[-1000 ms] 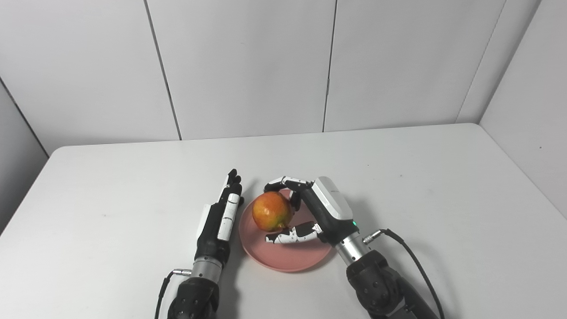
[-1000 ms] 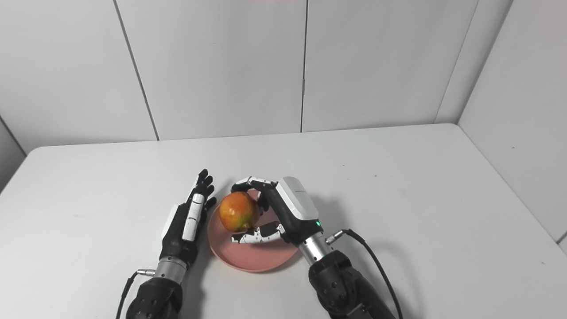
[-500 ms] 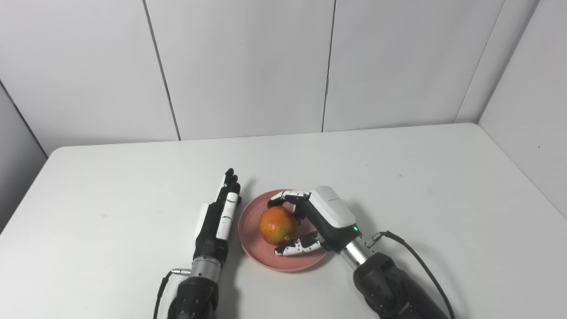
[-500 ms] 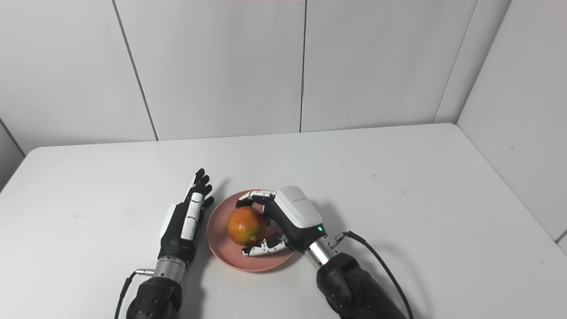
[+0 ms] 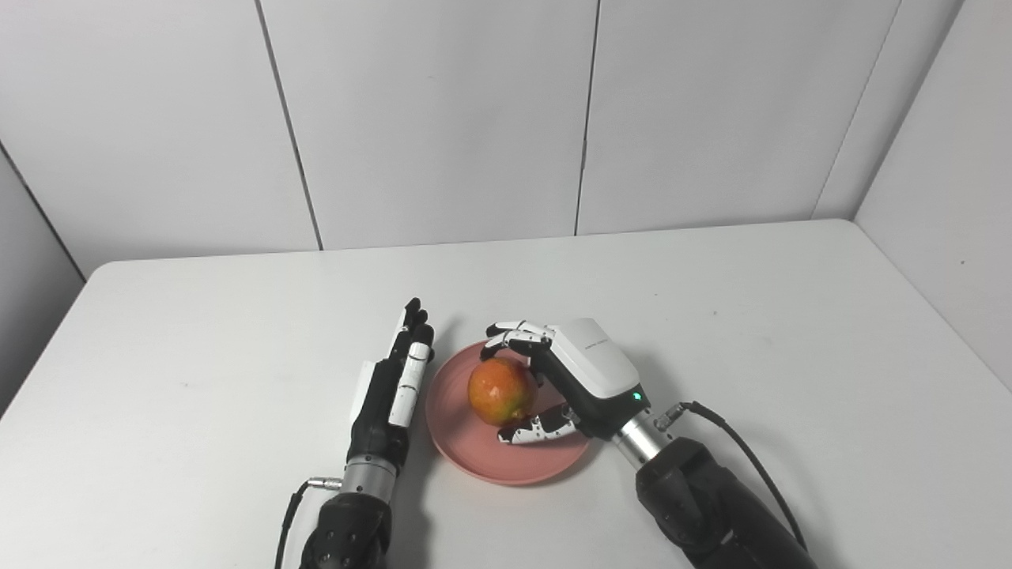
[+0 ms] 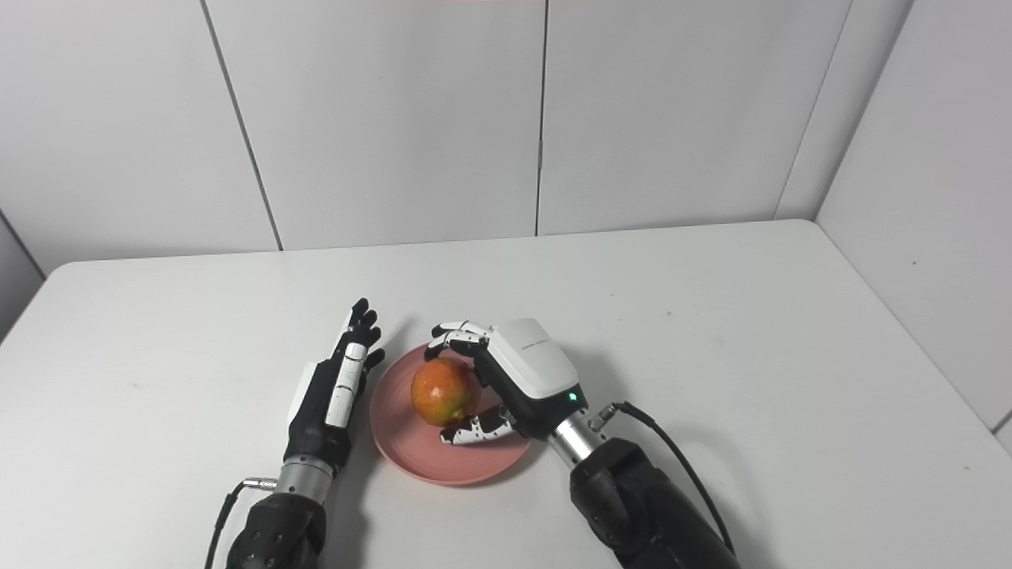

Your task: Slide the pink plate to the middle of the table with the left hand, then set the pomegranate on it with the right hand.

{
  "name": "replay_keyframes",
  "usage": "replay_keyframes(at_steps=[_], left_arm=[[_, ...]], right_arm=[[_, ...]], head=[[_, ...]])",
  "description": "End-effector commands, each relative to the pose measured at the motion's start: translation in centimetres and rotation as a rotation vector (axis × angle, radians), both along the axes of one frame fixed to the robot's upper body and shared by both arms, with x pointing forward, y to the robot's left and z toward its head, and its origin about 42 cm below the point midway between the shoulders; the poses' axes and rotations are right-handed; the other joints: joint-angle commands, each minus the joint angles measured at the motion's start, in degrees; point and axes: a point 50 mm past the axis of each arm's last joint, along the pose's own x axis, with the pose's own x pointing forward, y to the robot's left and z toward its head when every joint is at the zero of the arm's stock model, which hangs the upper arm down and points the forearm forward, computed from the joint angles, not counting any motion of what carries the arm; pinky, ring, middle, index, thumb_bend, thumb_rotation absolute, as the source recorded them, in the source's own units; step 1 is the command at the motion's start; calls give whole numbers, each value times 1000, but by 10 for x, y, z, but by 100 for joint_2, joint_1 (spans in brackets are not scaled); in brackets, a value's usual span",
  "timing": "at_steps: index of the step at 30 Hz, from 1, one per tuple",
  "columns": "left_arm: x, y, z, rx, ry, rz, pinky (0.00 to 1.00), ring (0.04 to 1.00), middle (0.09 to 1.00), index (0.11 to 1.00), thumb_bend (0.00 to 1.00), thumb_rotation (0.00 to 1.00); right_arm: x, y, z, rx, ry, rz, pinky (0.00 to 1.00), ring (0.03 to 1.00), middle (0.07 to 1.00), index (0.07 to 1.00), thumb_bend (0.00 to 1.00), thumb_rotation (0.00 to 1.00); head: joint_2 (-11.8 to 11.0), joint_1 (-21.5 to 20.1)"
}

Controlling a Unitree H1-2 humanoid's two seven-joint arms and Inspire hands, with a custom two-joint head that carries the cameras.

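The pink plate [image 5: 482,462] lies near the middle of the white table [image 5: 711,332]. The orange-red pomegranate [image 5: 500,391] rests on it, slightly toward the far side. My right hand [image 5: 589,370] cups around the fruit from the right. Its fingers [image 5: 514,333] arch just above the fruit's top and its thumb [image 5: 538,431] lies low beside it, loosened off the fruit. My left hand [image 5: 391,387] is held open on edge, palm toward the plate, fingers straight, right beside the plate's left rim.
White wall panels [image 5: 443,118] close off the table at the back and the right. A black cable [image 5: 735,450] trails from my right wrist across the table. Bare tabletop lies to the left, right and behind the plate.
My right hand lowered the pomegranate onto the plate, then its fingers lifted and spread off the fruit. My left hand stayed beside the plate.
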Motion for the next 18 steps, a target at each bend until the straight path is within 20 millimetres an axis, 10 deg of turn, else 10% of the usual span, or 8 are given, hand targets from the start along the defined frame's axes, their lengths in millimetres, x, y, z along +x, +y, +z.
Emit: replay_keyframes(at_steps=[1,18], left_arm=[[10,-7,25,-19,-99,-19,950,989,1000,999,609,1000],[10,-6,26,-59,-98,-7,941,979,993,987,576,1000]], right_arm=[[7,3,21,20,-45,-2,660,790,831,485,508,123],[4,0,27,6,55,20,821,906,889,497,506,172]], head=[[14,-3],[54,-23]])
